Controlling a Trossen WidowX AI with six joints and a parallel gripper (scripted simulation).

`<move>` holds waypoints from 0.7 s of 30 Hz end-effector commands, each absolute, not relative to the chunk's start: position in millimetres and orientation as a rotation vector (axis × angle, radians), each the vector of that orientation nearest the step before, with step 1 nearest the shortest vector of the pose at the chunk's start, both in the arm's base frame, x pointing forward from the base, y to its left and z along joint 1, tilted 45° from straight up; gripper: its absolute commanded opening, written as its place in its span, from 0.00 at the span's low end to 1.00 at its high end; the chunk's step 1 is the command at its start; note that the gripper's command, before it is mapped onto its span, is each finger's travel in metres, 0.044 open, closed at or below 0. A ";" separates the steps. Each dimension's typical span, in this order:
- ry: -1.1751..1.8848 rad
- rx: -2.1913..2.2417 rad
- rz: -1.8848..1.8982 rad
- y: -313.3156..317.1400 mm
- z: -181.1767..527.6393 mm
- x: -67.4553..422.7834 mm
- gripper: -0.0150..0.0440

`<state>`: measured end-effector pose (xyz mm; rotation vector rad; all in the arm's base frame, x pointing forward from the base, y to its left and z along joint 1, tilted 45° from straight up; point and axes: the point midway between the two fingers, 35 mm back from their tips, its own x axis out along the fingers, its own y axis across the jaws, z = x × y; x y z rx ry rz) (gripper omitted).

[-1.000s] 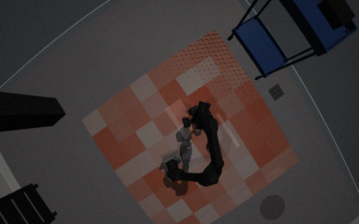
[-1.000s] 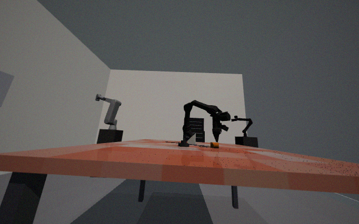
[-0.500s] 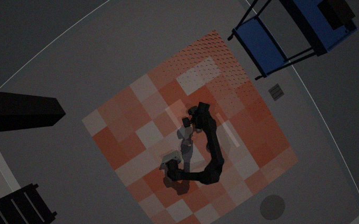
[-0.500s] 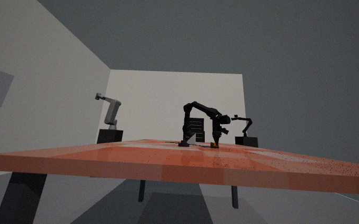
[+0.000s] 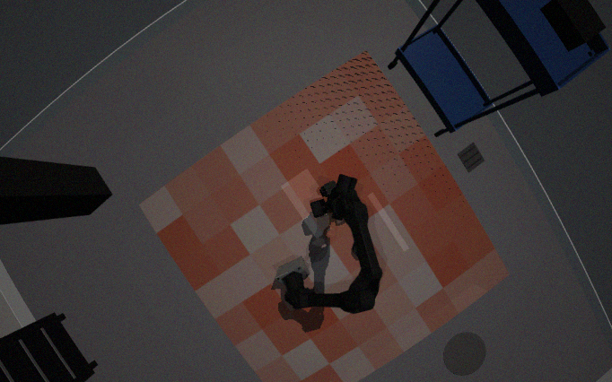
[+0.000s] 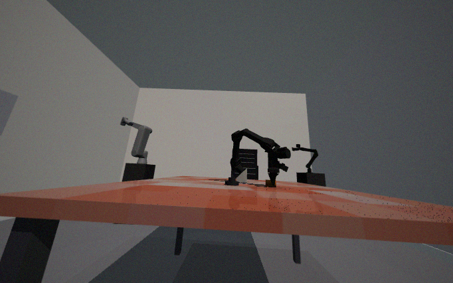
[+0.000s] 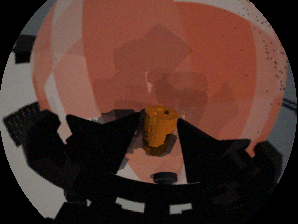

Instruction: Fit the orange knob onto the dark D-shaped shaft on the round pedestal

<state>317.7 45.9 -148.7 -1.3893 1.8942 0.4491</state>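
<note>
The orange knob (image 7: pixel 160 129) (image 6: pixel 268 183) stands upright on the orange checkered table (image 6: pixel 151 210) (image 5: pixel 194 237). My gripper (image 7: pixel 158 117) (image 6: pixel 272 181) (image 5: pixel 320 208) reaches down to the table with one black finger on each side of the knob. The fingers are partly closed. The right one is at the knob's side, and a thin gap shows at the left one. The knob rests on the table top. In the overhead view the arm hides the knob. I can make out the round pedestal with the dark shaft in the wrist view.
The arm's base (image 5: pixel 299 294) stands near the table's front, with a pale block (image 5: pixel 292 271) beside it. Off the table are a blue rack (image 5: pixel 446 80), a black block (image 5: pixel 28 189), a black rack (image 5: pixel 23 351), a grey arm (image 6: pixel 140 140) and a small black arm (image 6: pixel 309 158).
</note>
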 end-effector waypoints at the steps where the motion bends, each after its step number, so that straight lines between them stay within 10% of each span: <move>1: 1.893 -1.397 0.451 44.9 -149.0 318.1 0.66; 21: 1.887 -1.392 0.455 45.0 -148.5 318.0 0.56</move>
